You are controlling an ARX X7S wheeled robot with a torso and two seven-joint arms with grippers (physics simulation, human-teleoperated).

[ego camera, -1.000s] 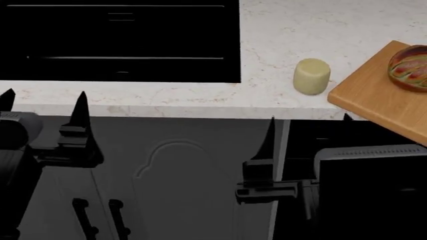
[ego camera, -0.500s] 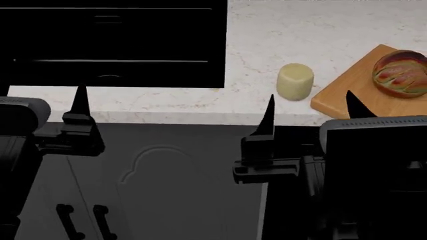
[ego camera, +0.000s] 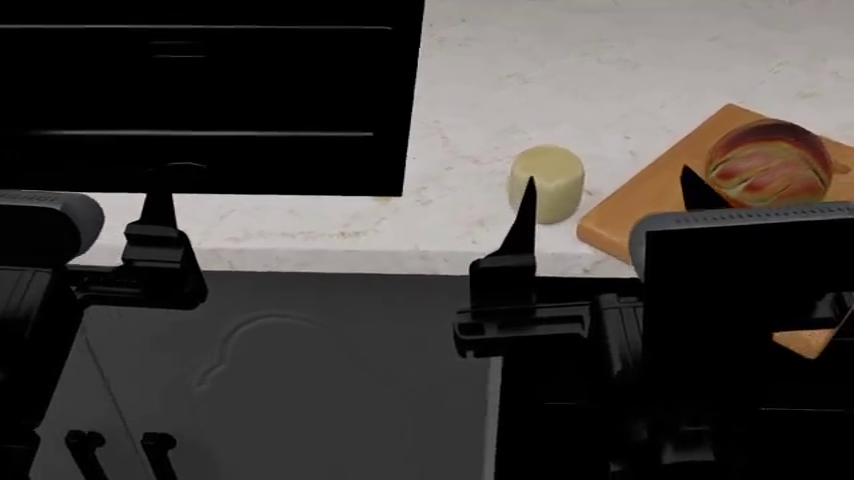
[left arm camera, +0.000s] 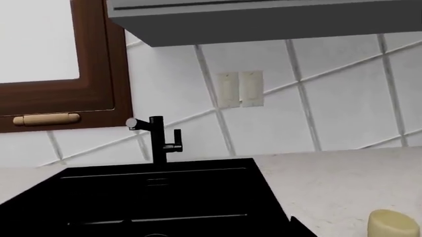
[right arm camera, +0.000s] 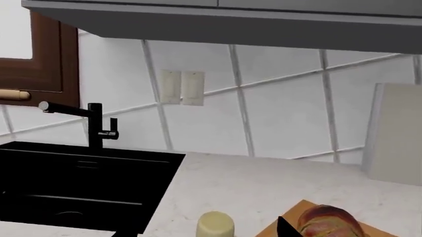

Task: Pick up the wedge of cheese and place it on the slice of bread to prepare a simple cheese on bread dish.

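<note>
The wedge of cheese (ego camera: 547,182), a pale yellow stubby cylinder, stands upright on the counter near its front edge. It also shows in the right wrist view (right arm camera: 215,226) and the left wrist view (left arm camera: 394,223). The slice of bread (ego camera: 767,162), a glossy mottled brown-red lump, lies on an orange wooden board (ego camera: 617,228) right of the cheese, and shows in the right wrist view (right arm camera: 329,222). My right gripper (ego camera: 607,195) is open and empty at the counter's front edge. One fingertip (ego camera: 526,190) overlaps the cheese in view. My left gripper (ego camera: 87,205) is open and empty in front of the sink.
A black sink (ego camera: 200,90) fills the counter's left part, with a black faucet (left arm camera: 156,140) behind it. The pale marble counter (ego camera: 601,70) ends at a front edge with grey cabinet doors (ego camera: 294,370) below. A tiled wall and a grey upright panel (right arm camera: 396,133) stand at the back.
The cheese, bread and board have shifted left and down in the head view. My right gripper's fingertips now overlap the cheese and the board.
</note>
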